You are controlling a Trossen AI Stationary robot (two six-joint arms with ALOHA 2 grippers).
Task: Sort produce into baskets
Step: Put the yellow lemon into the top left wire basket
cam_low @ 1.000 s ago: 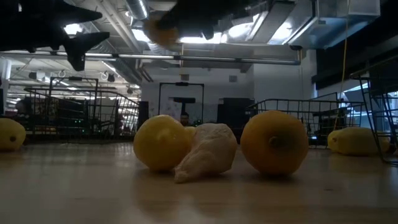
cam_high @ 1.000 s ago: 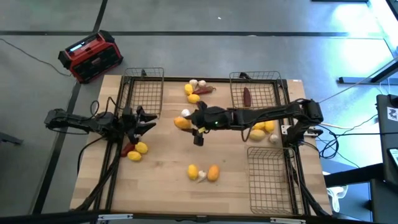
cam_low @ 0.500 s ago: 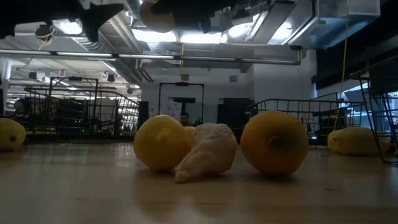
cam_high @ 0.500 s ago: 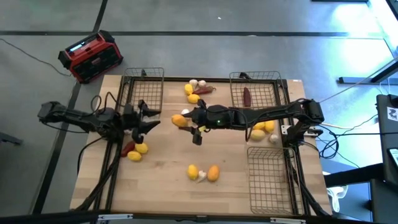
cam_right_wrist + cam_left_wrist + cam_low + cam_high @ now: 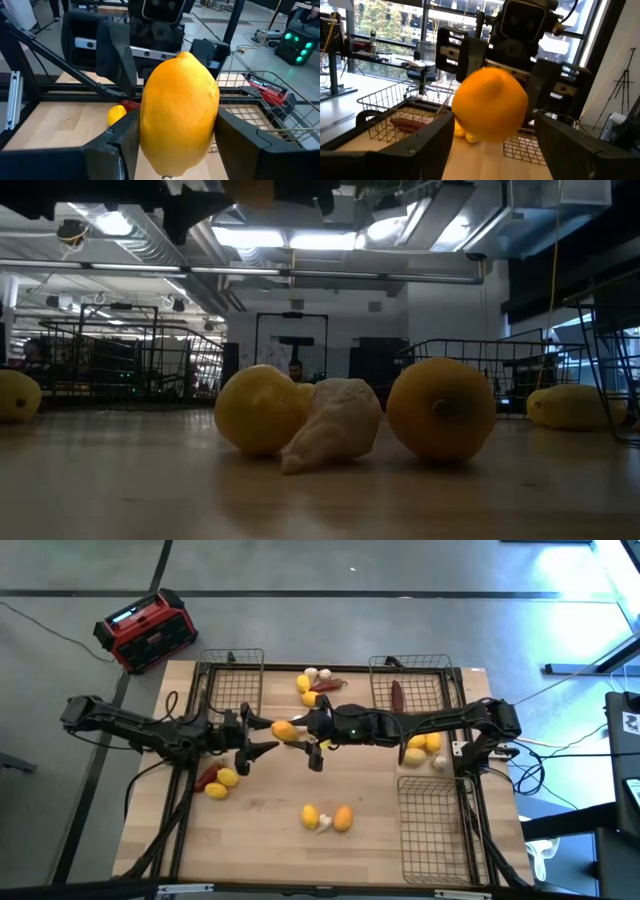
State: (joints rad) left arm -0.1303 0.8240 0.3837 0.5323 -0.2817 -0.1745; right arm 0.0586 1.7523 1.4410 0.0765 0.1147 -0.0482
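An orange lemon (image 5: 284, 730) hangs above the table's middle, with my right gripper (image 5: 298, 731) shut on it; it fills the right wrist view (image 5: 177, 115). My left gripper (image 5: 268, 737) is open and faces it from the table's left. Its fingers (image 5: 420, 145) stand on either side of the lemon (image 5: 490, 107) with gaps showing. Three wire baskets show: far left (image 5: 232, 690), far right (image 5: 428, 690) with a dark red piece (image 5: 397, 695) in it, and near right (image 5: 430, 830). Other produce lies loose on the table. My right gripper pinches the lemon between its two fingers (image 5: 120, 140), one on each of two opposite sides (image 5: 150, 125). The fingers come level from the table's right side. The lemon is lifted clear of the table.
Two lemons and a garlic bulb (image 5: 327, 818) lie near the middle front, large in the low view (image 5: 330, 425). Two lemons and a red piece (image 5: 218, 780) lie at the left, mixed produce (image 5: 315, 683) at the far middle, lemons and garlic (image 5: 422, 748) at the right. A red-and-black box (image 5: 145, 630) sits off the table.
My left gripper has risen and gone toward the table's right, up to the held lemon, and its fingers have opened wider. My right gripper has lifted the lemon a little higher.
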